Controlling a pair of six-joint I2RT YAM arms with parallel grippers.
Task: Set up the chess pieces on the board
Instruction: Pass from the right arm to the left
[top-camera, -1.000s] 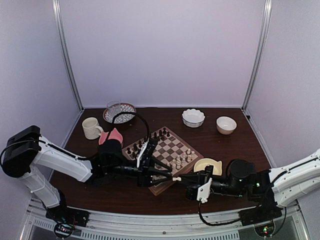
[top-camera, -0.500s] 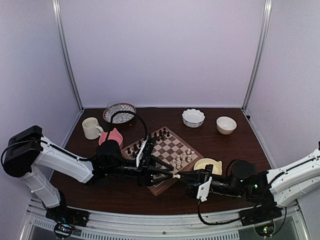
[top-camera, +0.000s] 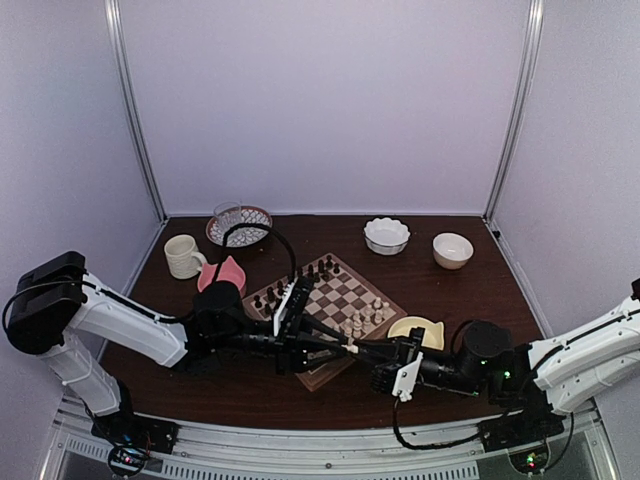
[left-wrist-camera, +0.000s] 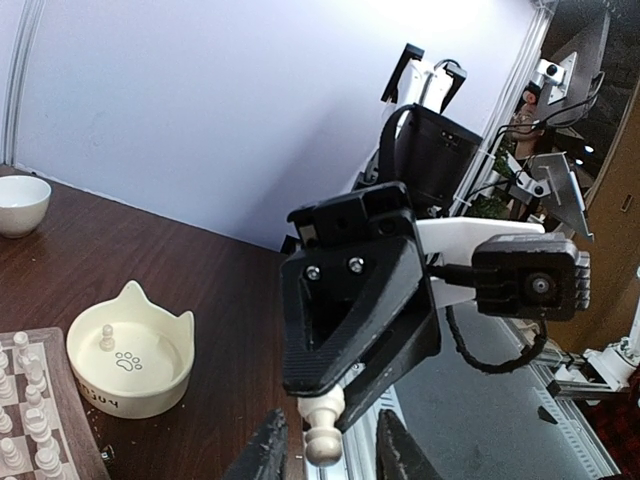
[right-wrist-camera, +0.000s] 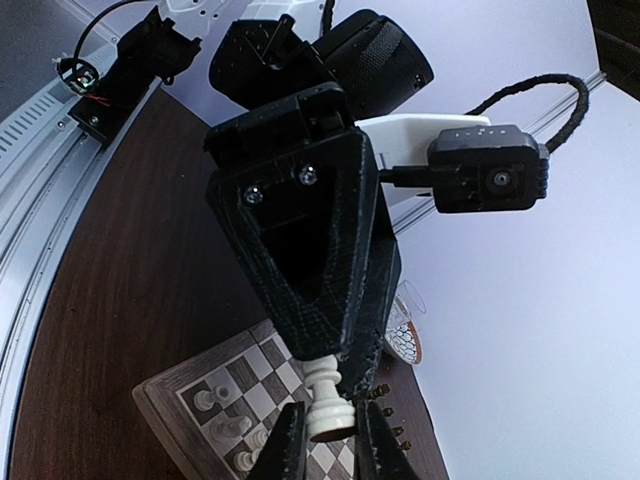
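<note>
A cream-white chess piece (top-camera: 352, 349) hangs between my two grippers over the near corner of the board (top-camera: 322, 381). My right gripper (top-camera: 360, 351) is shut on its base, as the right wrist view (right-wrist-camera: 328, 408) shows. My left gripper (top-camera: 342, 347) is open, its fingers either side of the piece's head with a gap (left-wrist-camera: 325, 437). Several white pieces (top-camera: 364, 317) stand along the board's right edge. Dark pieces (top-camera: 290, 285) stand along its far left edge.
A cream cat-ear bowl (top-camera: 415, 330) sits right of the board, one white pawn inside (left-wrist-camera: 107, 338). A pink bowl (top-camera: 222, 272), mug (top-camera: 183, 256) and patterned dish with a glass (top-camera: 240, 225) are at the back left. Two white bowls (top-camera: 387, 235) (top-camera: 452, 250) are at the back right.
My right gripper has held the white piece almost still, close to my left gripper. The piece's head now lies between the left fingers. The left arm has barely moved.
</note>
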